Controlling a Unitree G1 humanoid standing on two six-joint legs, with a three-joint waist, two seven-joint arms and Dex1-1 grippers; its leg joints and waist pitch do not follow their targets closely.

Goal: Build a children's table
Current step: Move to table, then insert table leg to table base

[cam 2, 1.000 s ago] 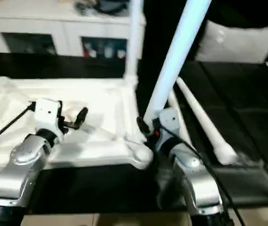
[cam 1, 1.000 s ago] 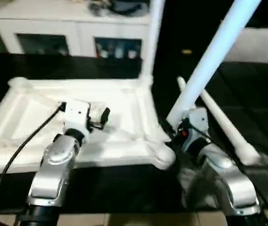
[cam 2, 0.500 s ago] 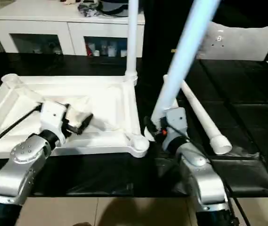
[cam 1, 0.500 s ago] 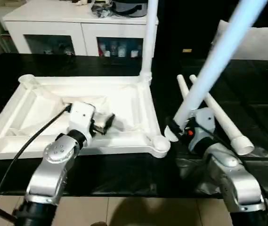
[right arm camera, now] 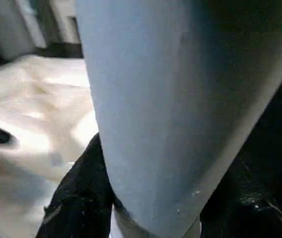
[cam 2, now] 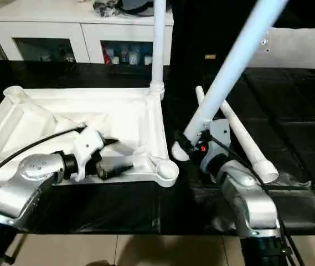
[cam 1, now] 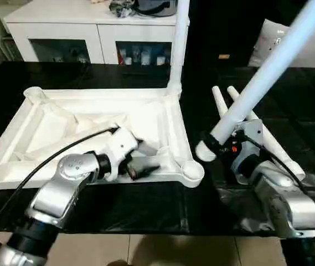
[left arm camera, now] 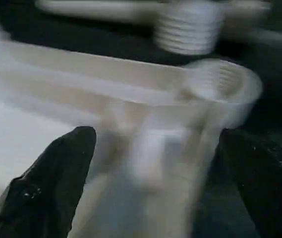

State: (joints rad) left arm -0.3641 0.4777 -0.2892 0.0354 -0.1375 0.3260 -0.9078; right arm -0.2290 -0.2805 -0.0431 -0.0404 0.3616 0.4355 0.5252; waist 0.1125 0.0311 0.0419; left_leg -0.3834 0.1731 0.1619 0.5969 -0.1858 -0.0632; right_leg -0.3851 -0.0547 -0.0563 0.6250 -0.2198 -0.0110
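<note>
From the head cams, I'm reaching my left gripper [cam 1: 140,164] low across the upside-down table top [cam 1: 46,124] on the black bench [cam 1: 146,208], fingers spread wide and gripping nothing. My right gripper [cam 2: 186,145] is clamping a long white leg [cam 1: 268,69], tilted, near the corner socket [cam 1: 192,171].

Left wrist cam: both fingers [left arm camera: 56,173] are sitting far apart, facing that socket [left arm camera: 220,84].

Right wrist cam: fingers [right arm camera: 81,193] are hugging the leg [right arm camera: 180,99].
</note>
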